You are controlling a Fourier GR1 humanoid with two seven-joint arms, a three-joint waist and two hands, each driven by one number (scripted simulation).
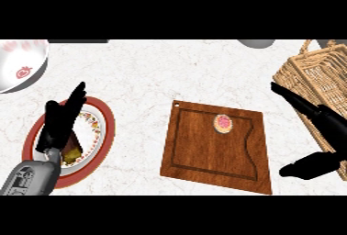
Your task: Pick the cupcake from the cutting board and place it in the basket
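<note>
A small pink-topped cupcake (223, 123) sits near the far edge of a wooden cutting board (203, 156). The right hand (318, 120), fingers spread wide, partly covers a wicker basket (308, 69) cut off at the right edge. The left hand (62, 120), fingers straight, hides part of a red-rimmed plate (102, 133).

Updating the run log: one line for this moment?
cupcake: on cutting board | basket: right | right hand: open by basket | left hand: open over plate

White marble counter (176, 73) – faint pinkish veins; even light
</note>
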